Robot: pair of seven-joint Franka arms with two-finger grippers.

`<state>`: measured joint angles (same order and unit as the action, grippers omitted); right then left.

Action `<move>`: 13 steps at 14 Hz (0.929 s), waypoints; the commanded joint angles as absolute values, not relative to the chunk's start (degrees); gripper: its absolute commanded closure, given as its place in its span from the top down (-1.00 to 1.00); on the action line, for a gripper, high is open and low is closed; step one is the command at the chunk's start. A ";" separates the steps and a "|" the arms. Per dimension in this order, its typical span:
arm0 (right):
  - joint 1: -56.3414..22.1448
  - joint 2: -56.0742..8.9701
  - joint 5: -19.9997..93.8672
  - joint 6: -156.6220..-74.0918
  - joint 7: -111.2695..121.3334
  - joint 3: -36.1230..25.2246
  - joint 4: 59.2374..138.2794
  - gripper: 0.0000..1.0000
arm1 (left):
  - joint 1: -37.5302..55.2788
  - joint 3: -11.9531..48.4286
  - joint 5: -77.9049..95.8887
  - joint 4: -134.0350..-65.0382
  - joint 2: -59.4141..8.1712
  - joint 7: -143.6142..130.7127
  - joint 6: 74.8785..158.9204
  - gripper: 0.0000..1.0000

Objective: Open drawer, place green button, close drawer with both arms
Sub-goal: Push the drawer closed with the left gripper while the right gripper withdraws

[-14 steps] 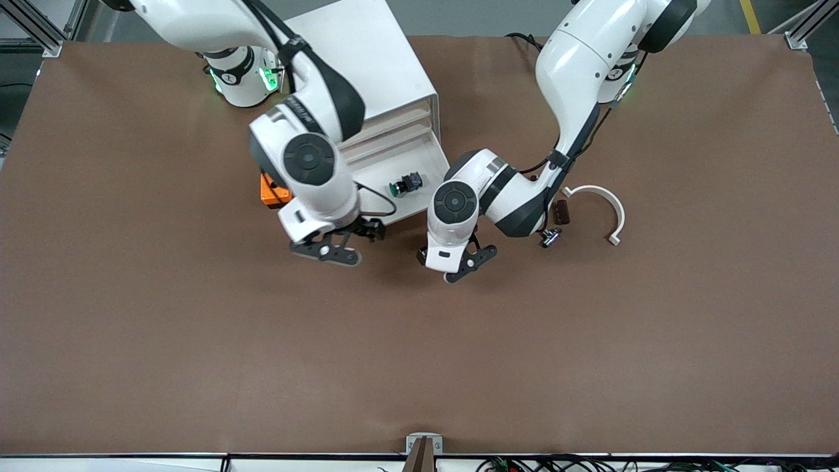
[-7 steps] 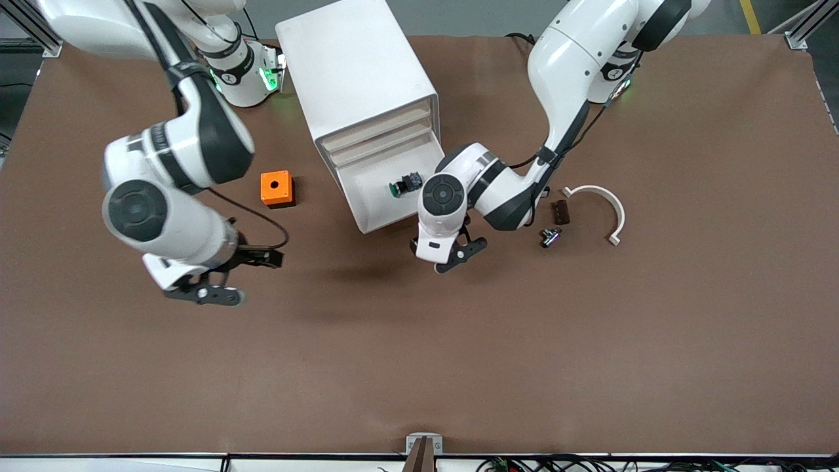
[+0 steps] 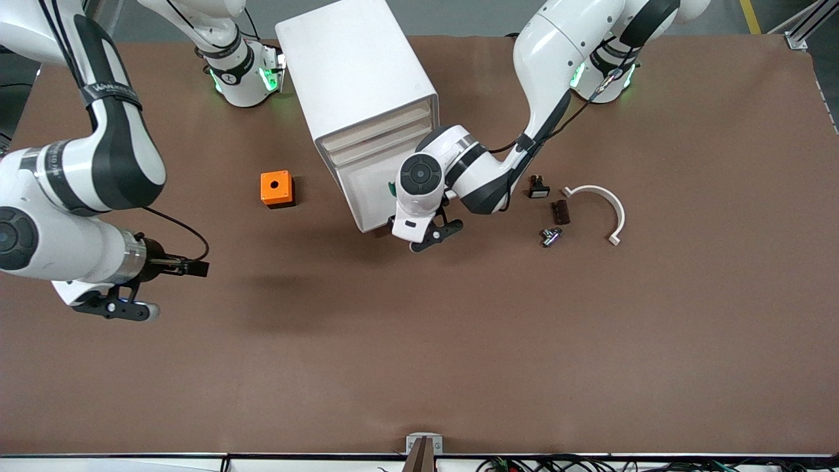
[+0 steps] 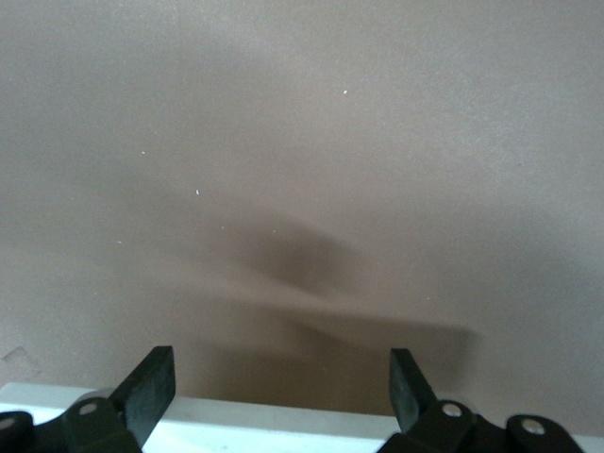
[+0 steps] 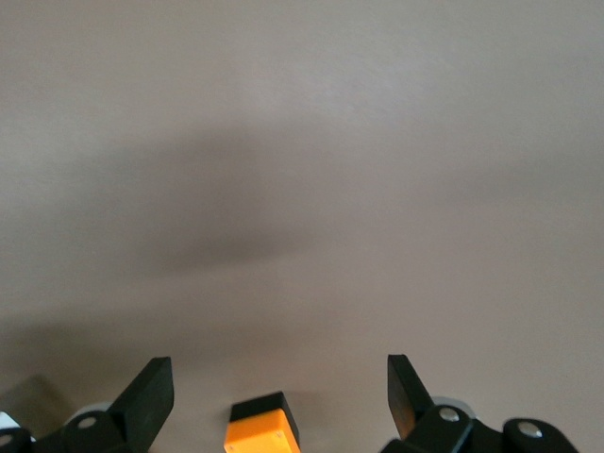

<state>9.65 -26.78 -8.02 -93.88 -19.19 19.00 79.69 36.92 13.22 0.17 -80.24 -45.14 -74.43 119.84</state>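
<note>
The left tool (image 3: 429, 237) hung, fingers apart, over the smooth white drawer's (image 3: 367, 196) front edge; the green-capped button (image 3: 391, 189) lay inside. The right tool (image 3: 121, 308), fingers apart, hung over the matte brown bench (image 3: 459, 341).

High front camera facing robots; wrist cameras close above table (image 3: 459, 367).

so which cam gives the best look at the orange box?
Front view: the whole orange box shows there, top hole included, standing on the table beside the white drawer cabinet. The right wrist view catches only one orange corner between its open fingers. The left wrist view shows none of it.
</note>
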 commanded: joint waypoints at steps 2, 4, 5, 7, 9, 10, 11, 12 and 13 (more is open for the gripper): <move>8.53 -21.90 -7.30 -89.57 -13.73 14.35 80.15 1.00 | 37.88 13.36 0.97 -81.47 -43.95 -74.53 119.97 1.00; 7.91 -19.87 -7.29 -86.58 -9.69 11.70 80.16 1.00 | 38.58 13.62 1.05 -81.47 -43.95 -74.53 119.97 1.00; 7.65 -18.65 -7.29 -85.44 -8.28 10.04 80.16 1.00 | 38.76 14.32 1.05 -81.47 -43.95 -74.62 119.88 1.00; 4.68 -16.88 -7.21 -83.94 -7.82 5.56 80.24 1.00 | 38.76 15.55 1.05 -81.47 -43.95 -74.53 119.97 1.00; 0.98 -15.30 -7.12 -82.89 -7.74 0.54 80.42 1.00 | 38.76 16.87 0.97 -81.47 -43.95 -74.53 119.88 1.00; 1.05 -14.77 -5.99 -82.18 -7.39 -0.08 80.42 1.00 | 38.85 17.05 0.97 -81.47 -43.95 -74.62 119.97 1.00; 1.32 -13.90 -4.41 -82.00 -6.69 -0.96 80.59 1.00 | 38.85 17.57 0.97 -81.47 -44.03 -74.62 119.88 1.00; 1.41 -13.28 -3.09 -81.91 -5.72 -2.45 80.86 1.00 | 38.85 17.93 0.97 -81.47 -44.12 -74.62 119.97 1.00; 1.32 -12.49 -2.82 -81.74 -5.19 -3.07 81.38 1.00 | 39.02 18.36 0.97 -81.56 -44.21 -74.62 119.88 1.00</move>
